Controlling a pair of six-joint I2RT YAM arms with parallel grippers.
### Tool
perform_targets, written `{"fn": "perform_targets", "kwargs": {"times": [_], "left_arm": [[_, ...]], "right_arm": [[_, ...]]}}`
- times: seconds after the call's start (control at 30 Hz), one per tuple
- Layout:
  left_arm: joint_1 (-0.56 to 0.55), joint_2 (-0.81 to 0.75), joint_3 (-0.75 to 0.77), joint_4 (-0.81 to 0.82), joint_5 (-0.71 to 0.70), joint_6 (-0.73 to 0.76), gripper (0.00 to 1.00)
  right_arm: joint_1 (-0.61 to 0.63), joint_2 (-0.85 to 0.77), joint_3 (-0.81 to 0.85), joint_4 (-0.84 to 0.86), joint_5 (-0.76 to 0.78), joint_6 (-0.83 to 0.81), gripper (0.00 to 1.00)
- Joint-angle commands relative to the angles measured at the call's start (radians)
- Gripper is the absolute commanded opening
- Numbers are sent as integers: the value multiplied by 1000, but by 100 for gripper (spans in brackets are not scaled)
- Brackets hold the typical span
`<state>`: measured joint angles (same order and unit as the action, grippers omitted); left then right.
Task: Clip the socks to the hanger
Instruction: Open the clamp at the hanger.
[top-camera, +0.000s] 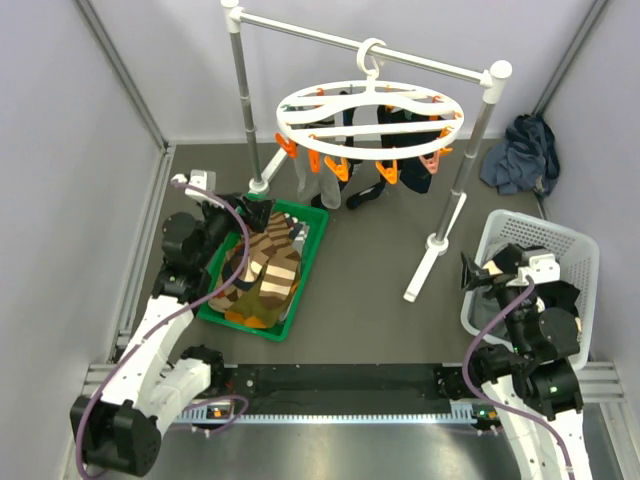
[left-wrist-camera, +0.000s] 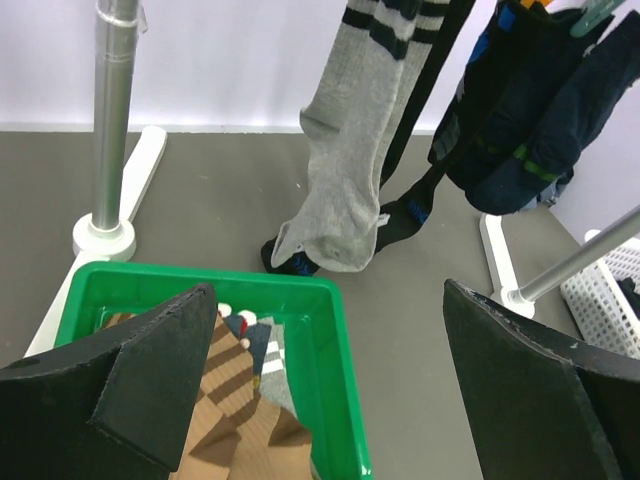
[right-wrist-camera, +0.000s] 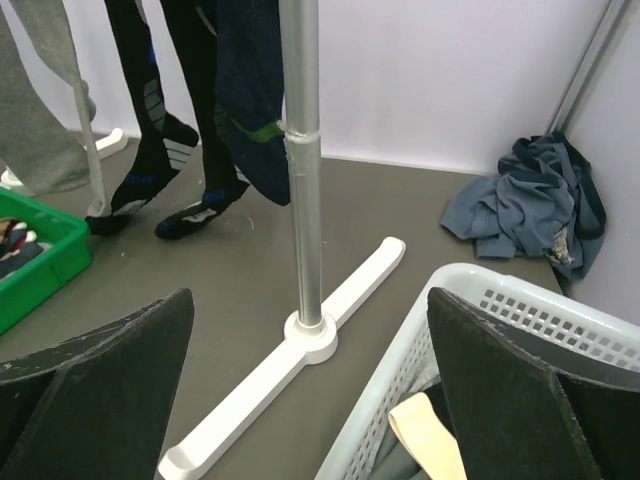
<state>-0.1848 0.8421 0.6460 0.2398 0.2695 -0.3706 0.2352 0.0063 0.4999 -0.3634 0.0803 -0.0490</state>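
The white ring hanger (top-camera: 368, 108) with orange clips hangs by its hook from the rail stand. A grey sock (left-wrist-camera: 350, 170) with dark bands and dark navy socks (left-wrist-camera: 525, 110) hang clipped from it. Brown argyle and striped socks (top-camera: 265, 268) lie piled in the green tray (top-camera: 310, 250); they also show in the left wrist view (left-wrist-camera: 240, 400). My left gripper (top-camera: 258, 212) is open and empty above the tray's far end. My right gripper (top-camera: 470, 272) is open and empty over the left rim of the white lattice basket (top-camera: 580, 240).
The rail stand's right post (right-wrist-camera: 303, 170) and its white foot (right-wrist-camera: 300, 355) stand just ahead of my right gripper. Its left post (left-wrist-camera: 112, 120) stands behind the tray. A dark blue-grey cloth bundle (top-camera: 522, 152) lies at the back right. The basket holds clothes.
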Motion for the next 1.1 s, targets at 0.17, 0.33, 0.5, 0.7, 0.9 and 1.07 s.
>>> {"fn": "perform_targets", "kwargs": {"times": [0.17, 0.33, 0.5, 0.7, 0.9, 1.07], "left_arm": [[4, 66, 92, 147, 28, -27, 99], [4, 34, 136, 12, 57, 24, 99], [-1, -35, 162, -91, 47, 44, 99], [-19, -40, 301, -232, 25, 71, 99], [-152, 23, 483, -395, -45, 94, 98], [-425, 90, 587, -477, -364, 142, 98]], "right_arm": [[13, -9, 136, -54, -124, 41, 99], [12, 193, 291, -198, -234, 118, 99], [12, 297, 451, -243, -283, 158, 99], [13, 457, 601, -235, -367, 195, 99], [13, 708, 818, -359, -422, 218, 99], [13, 822, 922, -417, -352, 273, 99]]}}
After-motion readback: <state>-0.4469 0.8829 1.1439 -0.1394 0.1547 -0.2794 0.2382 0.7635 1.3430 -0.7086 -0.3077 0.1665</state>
